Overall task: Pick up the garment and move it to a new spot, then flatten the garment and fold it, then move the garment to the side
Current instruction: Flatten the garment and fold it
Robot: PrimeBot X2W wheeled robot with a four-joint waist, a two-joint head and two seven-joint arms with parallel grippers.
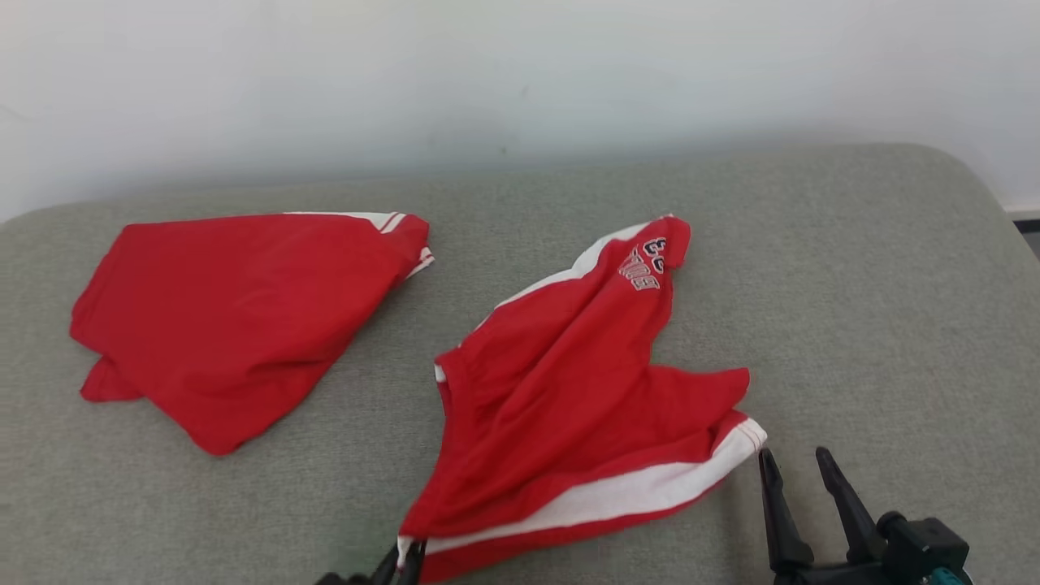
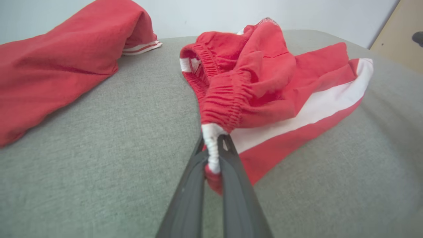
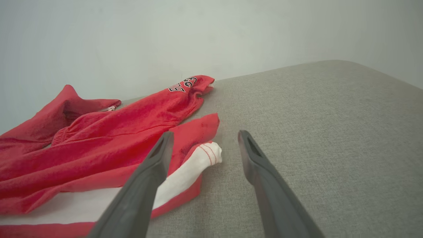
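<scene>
The shorts point(image 1: 569, 390) lie crumpled on the bench point(image 1: 853, 284) to the right of the spare red cloth point(image 1: 236, 317), apart from it with bare grey between. The left end effector point(image 2: 214, 142) is pressed together on the white-tipped corner of the elastic waistband point(image 2: 224, 96), on the edge facing the spare cloth. The right end effector point(image 1: 793, 453) stands spread on the side away from the spare cloth, just beside the hem corner and not holding it.

The step in hand looks like the pick-up. The pinch is thin, only the corner, so lift slowly and straight up. Carry the shorts away from the spare cloth so the two reds do not tangle. Closing the right end effector on the hem corner first would spread the load.

The shorts are red with a broad white stripe point(image 1: 626, 491) along the near edge. One leg is thrown back, showing lettering point(image 1: 646, 264) near its hem. The fabric looks soft and limp, and it will sag from a single hold.
</scene>
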